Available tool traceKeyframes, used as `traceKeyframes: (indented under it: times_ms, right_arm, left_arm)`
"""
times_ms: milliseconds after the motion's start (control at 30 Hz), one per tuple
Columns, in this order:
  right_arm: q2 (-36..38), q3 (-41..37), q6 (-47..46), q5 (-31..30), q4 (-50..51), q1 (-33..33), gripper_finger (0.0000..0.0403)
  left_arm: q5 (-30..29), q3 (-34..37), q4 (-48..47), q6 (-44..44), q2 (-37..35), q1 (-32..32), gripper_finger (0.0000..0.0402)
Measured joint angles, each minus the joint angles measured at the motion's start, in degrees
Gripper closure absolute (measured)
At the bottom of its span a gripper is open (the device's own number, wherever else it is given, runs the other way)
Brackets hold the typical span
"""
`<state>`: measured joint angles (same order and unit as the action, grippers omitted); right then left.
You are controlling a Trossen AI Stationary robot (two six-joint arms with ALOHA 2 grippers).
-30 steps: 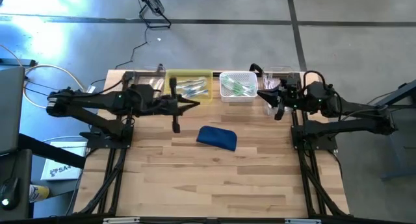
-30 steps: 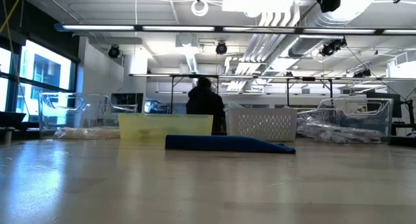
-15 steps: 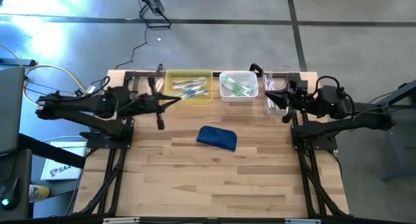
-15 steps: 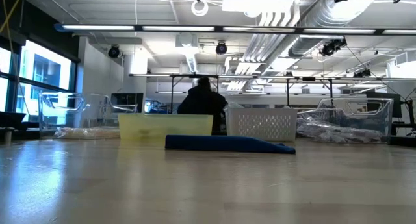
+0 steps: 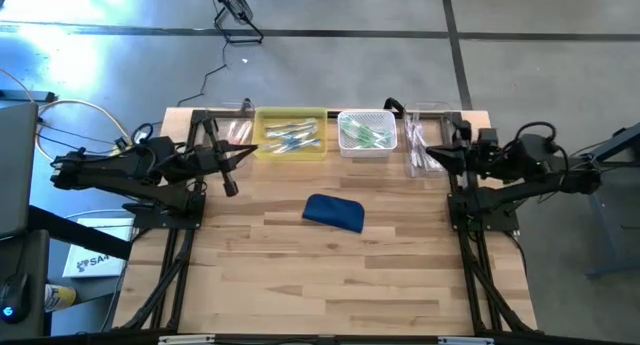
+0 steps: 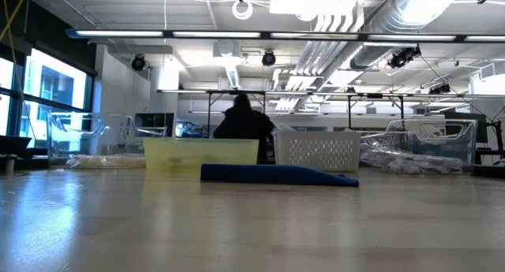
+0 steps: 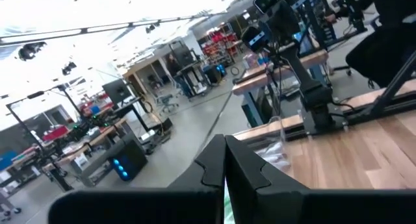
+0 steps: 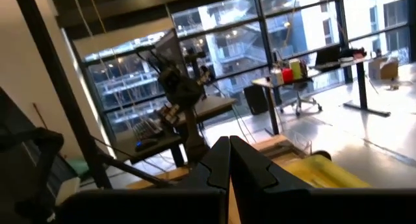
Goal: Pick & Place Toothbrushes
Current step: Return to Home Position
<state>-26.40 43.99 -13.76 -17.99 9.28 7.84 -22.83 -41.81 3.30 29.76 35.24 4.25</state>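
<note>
Toothbrushes lie in a yellow bin (image 5: 291, 134) and a white basket (image 5: 366, 132) at the table's far edge. More show in the clear bins at the far left (image 5: 232, 131) and far right (image 5: 424, 145). My left gripper (image 5: 248, 151) hangs shut and empty above the table's left side, near the left clear bin; its fingers meet in the left wrist view (image 7: 225, 164). My right gripper (image 5: 428, 151) hangs shut and empty over the right clear bin, its fingers together in the right wrist view (image 8: 229, 160). Both point roughly level toward the table's middle.
A dark blue pouch (image 5: 333, 212) lies flat on the wooden table (image 5: 330, 275) in front of the bins, also in the low view (image 6: 276, 174). The near half of the table is bare wood. A person (image 6: 243, 127) shows behind the bins in the room.
My left gripper has drawn back from the yellow bin's front toward the table's left edge, sinking a little, still shut. My right gripper has drawn back toward the table's right edge, still shut. The bins, toothbrushes and pouch have kept still.
</note>
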Motion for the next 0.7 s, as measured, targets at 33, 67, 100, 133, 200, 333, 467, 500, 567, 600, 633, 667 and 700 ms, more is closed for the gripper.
traceKeyframes:
  times_ms: [33, 67, 100, 133, 200, 333, 467, 500, 567, 600, 633, 667, 700]
  right_arm:
    - [0.52, 0.00, 0.40, -0.26, -0.08, 0.21, 0.0400]
    - [1.00, 0.00, 0.71, -0.59, -0.03, 0.37, 0.0400]
    - [1.46, 0.00, 1.10, -0.95, 0.02, 0.51, 0.0400]
    - [1.85, 0.00, 1.33, -1.60, 0.00, 0.54, 0.0400]
    - [2.95, 0.00, 1.37, -2.42, -0.04, 0.54, 0.0400]
    - [5.38, 0.00, 1.53, -2.76, -0.08, 0.54, 0.0400]
    - [7.00, 0.00, 3.41, -2.70, 0.45, 0.52, 0.0400]
    - [7.45, 0.00, 3.85, -2.68, 0.56, 0.52, 0.0400]
    - [8.25, 0.00, 4.47, -2.68, 0.87, 0.52, 0.0400]
    - [8.59, 0.00, 4.59, -2.70, 0.88, 0.52, 0.0400]
    - [8.89, 0.00, 4.60, -2.70, 0.89, 0.52, 0.0400]
    - [9.15, 0.00, 4.61, -2.68, 0.91, 0.52, 0.0400]
    - [9.48, 0.00, 4.61, -2.66, 0.98, 0.52, 0.0400]
  left_arm:
    - [0.00, 0.55, -0.04, 0.01, -0.76, 0.02, 0.0401]
    - [-0.02, 1.08, 0.35, 0.05, -1.43, 0.02, 0.0401]
    - [-0.06, 1.68, 0.52, 0.41, -2.11, 0.02, 0.0401]
    - [-0.24, 2.33, 0.31, 1.04, -2.91, 0.02, 0.0401]
    - [-0.55, 3.27, 0.18, 2.49, -4.71, 0.02, 0.0401]
    - [-0.67, 4.12, 0.44, 5.58, -8.21, 0.02, 0.0401]
    - [-0.63, 5.14, 0.12, 7.57, -10.85, 0.02, 0.0401]
    - [-0.63, 5.50, -0.04, 7.81, -11.56, 0.02, 0.0401]
    - [-0.61, 6.33, -0.01, 7.93, -13.15, 0.02, 0.0401]
    - [-0.58, 6.83, -0.01, 7.80, -13.92, 0.02, 0.0401]
    - [-0.56, 7.31, -0.04, 7.57, -14.63, 0.02, 0.0401]
    - [-0.57, 7.73, 0.00, 7.48, -15.34, 0.02, 0.0401]
    - [-0.57, 8.10, 0.09, 7.44, -15.97, 0.02, 0.0401]
